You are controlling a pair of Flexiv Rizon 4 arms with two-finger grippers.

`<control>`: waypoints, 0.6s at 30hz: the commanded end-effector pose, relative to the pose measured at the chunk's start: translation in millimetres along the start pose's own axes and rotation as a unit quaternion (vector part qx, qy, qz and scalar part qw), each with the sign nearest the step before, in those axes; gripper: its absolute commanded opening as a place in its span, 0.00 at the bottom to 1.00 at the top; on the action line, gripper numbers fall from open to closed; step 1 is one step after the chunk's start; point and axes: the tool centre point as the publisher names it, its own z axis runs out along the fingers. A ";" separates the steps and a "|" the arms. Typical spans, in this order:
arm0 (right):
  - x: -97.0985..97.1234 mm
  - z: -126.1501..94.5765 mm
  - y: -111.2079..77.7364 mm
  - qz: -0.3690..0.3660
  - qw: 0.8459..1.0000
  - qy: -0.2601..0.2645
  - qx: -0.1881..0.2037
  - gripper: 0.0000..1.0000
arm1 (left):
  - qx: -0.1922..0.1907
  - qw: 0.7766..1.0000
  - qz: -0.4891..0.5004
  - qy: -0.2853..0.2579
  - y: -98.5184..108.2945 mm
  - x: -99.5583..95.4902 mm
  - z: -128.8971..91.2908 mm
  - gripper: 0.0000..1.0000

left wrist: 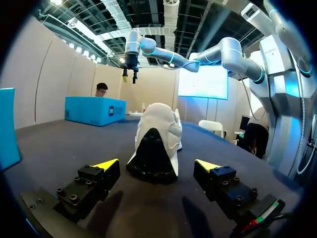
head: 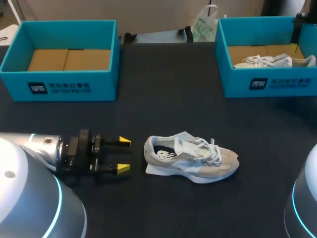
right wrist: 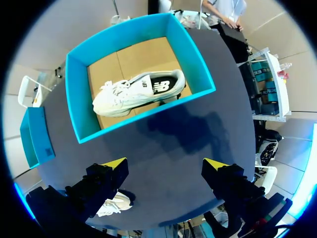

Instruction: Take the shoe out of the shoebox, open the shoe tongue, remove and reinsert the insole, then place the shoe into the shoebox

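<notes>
A grey and white shoe stands upright on the black table, heel towards my left gripper. That gripper is open, low over the table just left of the heel. From the left wrist, the heel is straight ahead of the open gripper, a little beyond the yellow tips. My right gripper is open, high above the right-hand blue shoebox, where a second white shoe lies. That shoebox and its shoe are at the back right in the head view.
An empty blue shoebox with a cardboard floor stands at the back left. A white plastic bag sits at the far edge between the boxes. In the right wrist view, the table shoe peeks out beside one finger.
</notes>
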 end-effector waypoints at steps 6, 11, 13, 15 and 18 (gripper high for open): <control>-0.3 0.2 -0.6 0.000 1.000 0.000 -0.001 1.00 | 0.002 1.000 -0.007 0.005 2.3 -8.6 18.4 1.00; -0.3 0.2 -0.6 0.000 1.000 0.000 -0.001 1.00 | -0.003 1.000 0.001 0.003 0.9 -15.7 31.5 1.00; -0.3 0.2 -0.6 0.000 1.000 0.000 -0.001 1.00 | -0.003 1.000 0.001 0.004 0.8 -17.3 35.4 1.00; -0.3 0.2 -0.6 0.000 1.000 0.000 -0.001 1.00 | -0.004 1.000 0.001 0.008 0.8 -17.6 39.1 1.00; -0.3 0.2 -0.6 0.000 1.000 0.000 -0.001 1.00 | -0.008 1.000 0.003 0.016 1.6 -16.2 44.2 1.00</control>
